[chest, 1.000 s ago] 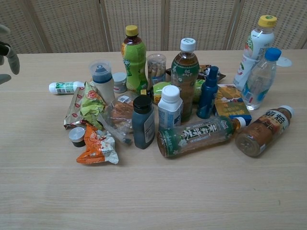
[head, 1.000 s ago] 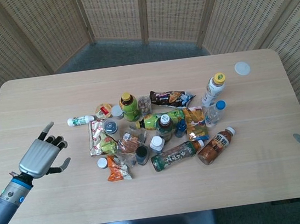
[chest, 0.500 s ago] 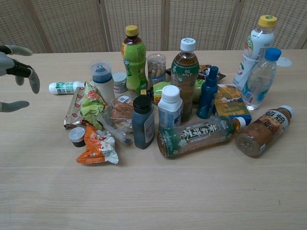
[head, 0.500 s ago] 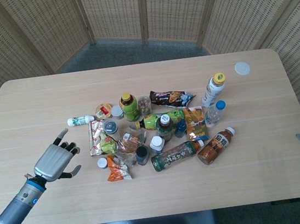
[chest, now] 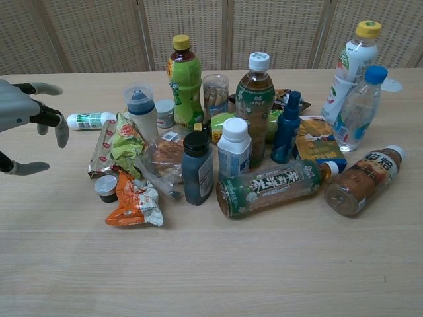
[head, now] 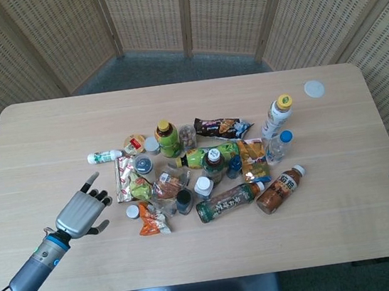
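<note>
Left hand (head: 81, 214): fingers spread, holding nothing.
Nearest: foil packet (head: 132, 212), just right of it.
Right hand: hardly visible, wide open.

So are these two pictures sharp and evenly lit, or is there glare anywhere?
Head view: soft, even light, faint shadows under the pile, table edges slightly bowed. Chest view: close bottles crisp, mild sheen on the lying green tea bottle, and the left hand cut off by the frame edge.

Two cameras watching one table (head: 49, 129)

Head view is looking steeply down from afar — chest view is facing across, close, sharing the bottle clutter (chest: 251, 165).
</note>
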You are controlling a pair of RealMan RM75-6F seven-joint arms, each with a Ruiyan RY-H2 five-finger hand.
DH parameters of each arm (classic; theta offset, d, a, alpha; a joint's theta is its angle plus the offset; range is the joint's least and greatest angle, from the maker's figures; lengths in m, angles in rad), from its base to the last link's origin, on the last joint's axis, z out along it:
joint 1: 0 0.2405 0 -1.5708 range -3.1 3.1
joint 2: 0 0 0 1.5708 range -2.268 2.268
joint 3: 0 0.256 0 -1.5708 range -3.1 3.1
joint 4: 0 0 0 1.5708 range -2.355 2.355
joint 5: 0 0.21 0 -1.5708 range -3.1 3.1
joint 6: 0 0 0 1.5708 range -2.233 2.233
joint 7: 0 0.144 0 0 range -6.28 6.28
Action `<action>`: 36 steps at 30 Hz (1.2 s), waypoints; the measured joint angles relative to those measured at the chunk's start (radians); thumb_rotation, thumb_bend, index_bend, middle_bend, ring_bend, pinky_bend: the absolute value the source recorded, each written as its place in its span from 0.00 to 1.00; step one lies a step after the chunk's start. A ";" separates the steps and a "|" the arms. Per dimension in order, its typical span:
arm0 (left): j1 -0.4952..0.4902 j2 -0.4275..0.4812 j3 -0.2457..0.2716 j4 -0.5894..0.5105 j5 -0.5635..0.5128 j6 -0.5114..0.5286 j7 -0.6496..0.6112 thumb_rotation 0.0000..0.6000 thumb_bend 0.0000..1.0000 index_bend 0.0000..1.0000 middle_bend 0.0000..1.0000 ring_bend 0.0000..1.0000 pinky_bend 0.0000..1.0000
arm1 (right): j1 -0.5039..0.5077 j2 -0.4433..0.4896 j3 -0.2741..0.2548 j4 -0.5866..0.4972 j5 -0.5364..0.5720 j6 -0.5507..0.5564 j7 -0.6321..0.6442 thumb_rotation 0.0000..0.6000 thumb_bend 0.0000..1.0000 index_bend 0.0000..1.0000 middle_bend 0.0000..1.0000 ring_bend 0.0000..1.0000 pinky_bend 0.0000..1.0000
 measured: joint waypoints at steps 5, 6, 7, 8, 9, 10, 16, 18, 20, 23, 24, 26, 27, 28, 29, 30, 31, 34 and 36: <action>-0.004 -0.024 0.005 0.020 -0.005 -0.004 0.020 0.67 0.25 0.36 0.38 0.41 0.05 | -0.002 0.001 0.001 0.002 0.000 0.003 0.001 0.85 0.03 0.00 0.00 0.00 0.00; -0.005 -0.029 0.006 0.024 -0.006 -0.004 0.024 0.67 0.25 0.35 0.38 0.41 0.05 | -0.003 0.001 0.002 0.002 0.000 0.003 0.001 0.85 0.03 0.00 0.00 0.00 0.00; -0.005 -0.033 0.007 0.028 -0.007 -0.005 0.028 0.67 0.25 0.35 0.38 0.41 0.05 | -0.003 0.001 0.002 0.002 0.000 0.003 0.001 0.84 0.03 0.00 0.00 0.00 0.00; -0.006 -0.039 0.008 0.034 -0.009 -0.006 0.035 0.67 0.25 0.35 0.38 0.41 0.05 | -0.004 0.001 0.002 0.003 0.001 0.003 0.002 0.85 0.03 0.00 0.00 0.00 0.00; -0.007 -0.044 0.009 0.040 -0.009 -0.007 0.040 0.66 0.25 0.35 0.38 0.41 0.05 | -0.004 0.000 0.002 0.004 0.001 0.003 0.002 0.85 0.03 0.00 0.00 0.00 0.00; -0.007 -0.051 0.011 0.048 -0.010 -0.007 0.045 0.66 0.25 0.35 0.38 0.41 0.05 | -0.005 0.000 0.001 0.005 0.001 0.004 0.002 0.85 0.03 0.00 0.00 0.00 0.00; -0.010 -0.092 0.011 0.084 -0.021 -0.008 0.053 0.66 0.25 0.35 0.38 0.42 0.05 | -0.008 -0.002 0.001 0.009 0.003 0.004 0.006 0.85 0.03 0.00 0.00 0.00 0.00; -0.013 -0.109 0.009 0.100 -0.026 -0.010 0.056 0.66 0.25 0.35 0.38 0.42 0.05 | -0.010 -0.001 0.001 0.011 0.004 0.005 0.008 0.86 0.03 0.00 0.00 0.00 0.00; -0.016 -0.128 0.007 0.117 -0.032 -0.012 0.066 0.65 0.25 0.35 0.38 0.41 0.05 | -0.012 0.000 0.002 0.012 0.005 0.007 0.010 0.86 0.03 0.00 0.00 0.00 0.00; -0.022 -0.152 0.003 0.136 -0.043 -0.017 0.079 0.64 0.25 0.35 0.38 0.42 0.05 | -0.016 0.002 0.002 0.013 0.006 0.010 0.012 0.85 0.03 0.00 0.00 0.00 0.00; -0.023 -0.159 0.002 0.140 -0.047 -0.018 0.082 0.63 0.25 0.35 0.38 0.42 0.05 | -0.017 0.002 0.002 0.013 0.007 0.012 0.013 0.85 0.03 0.00 0.00 0.00 0.00; -0.028 -0.175 -0.001 0.149 -0.053 -0.022 0.089 0.62 0.25 0.35 0.38 0.42 0.05 | -0.021 0.003 0.002 0.014 0.010 0.014 0.016 0.85 0.03 0.00 0.00 0.00 0.00; -0.029 -0.182 -0.001 0.153 -0.055 -0.023 0.093 0.62 0.25 0.35 0.38 0.42 0.05 | -0.023 0.004 0.002 0.015 0.011 0.015 0.017 0.85 0.03 0.00 0.00 0.00 0.00; -0.032 -0.189 -0.002 0.157 -0.056 -0.025 0.097 0.61 0.25 0.35 0.38 0.42 0.05 | -0.024 0.004 0.002 0.016 0.011 0.016 0.019 0.85 0.03 0.00 0.00 0.00 0.00; -0.035 -0.197 -0.002 0.161 -0.059 -0.029 0.103 0.61 0.25 0.35 0.38 0.42 0.05 | -0.025 0.004 0.002 0.017 0.011 0.017 0.020 0.85 0.03 0.00 0.00 0.00 0.00; -0.037 -0.203 -0.002 0.164 -0.061 -0.032 0.107 0.61 0.25 0.34 0.38 0.42 0.05 | -0.026 0.004 0.002 0.017 0.012 0.018 0.022 0.85 0.03 0.00 0.00 0.00 0.00; -0.040 -0.209 -0.001 0.167 -0.062 -0.035 0.111 0.61 0.25 0.34 0.38 0.42 0.05 | -0.028 0.004 0.002 0.018 0.012 0.019 0.024 0.85 0.03 0.00 0.00 0.00 0.00; -0.047 -0.224 0.000 0.178 -0.066 -0.043 0.122 0.61 0.25 0.34 0.38 0.42 0.06 | -0.034 0.006 0.003 0.022 0.015 0.025 0.030 0.85 0.03 0.00 0.00 0.00 0.00; -0.051 -0.233 0.002 0.187 -0.069 -0.049 0.129 0.61 0.25 0.34 0.38 0.42 0.06 | -0.038 0.007 0.003 0.025 0.017 0.028 0.033 0.85 0.03 0.00 0.00 0.00 0.00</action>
